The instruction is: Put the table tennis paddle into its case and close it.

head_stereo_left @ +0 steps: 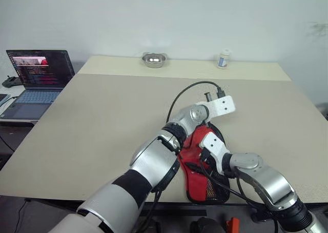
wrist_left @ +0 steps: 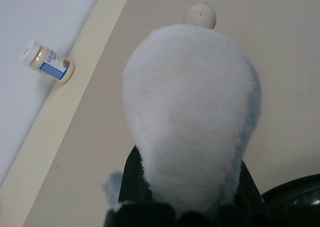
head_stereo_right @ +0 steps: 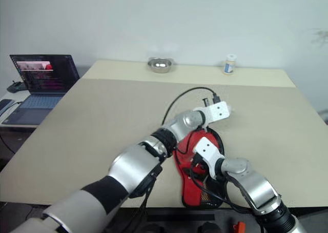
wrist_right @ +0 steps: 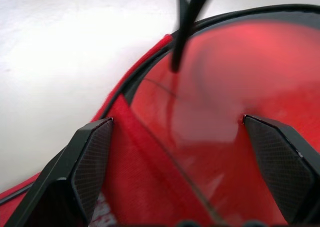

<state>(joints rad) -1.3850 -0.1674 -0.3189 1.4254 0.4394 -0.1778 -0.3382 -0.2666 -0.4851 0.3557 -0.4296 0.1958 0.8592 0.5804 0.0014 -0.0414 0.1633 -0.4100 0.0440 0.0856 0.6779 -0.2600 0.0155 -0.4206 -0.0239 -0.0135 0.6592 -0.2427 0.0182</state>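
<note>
The case [head_stereo_left: 197, 166] is lying red side up near the table's [head_stereo_left: 102, 120] front edge, under both our arms. In our right wrist view we're seeing a glossy red face, looks like the paddle [wrist_right: 235, 87], sitting inside it. Our right gripper [wrist_right: 185, 162] is hovering over it, fingers spread wide. Our left gripper [wrist_left: 187, 202] is squeezing a white fluffy thing [wrist_left: 192, 112]. Bottle [head_stereo_left: 223, 59] and bowl [head_stereo_left: 154, 60] are sitting far back.

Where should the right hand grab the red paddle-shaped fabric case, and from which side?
Probably the narrow mesh-pocket end of the red paddle-shaped fabric case, from the table's near edge: it lies flat, that end points toward the robot and is slimmer than the round end. The open right hand hangs over the case.
</note>
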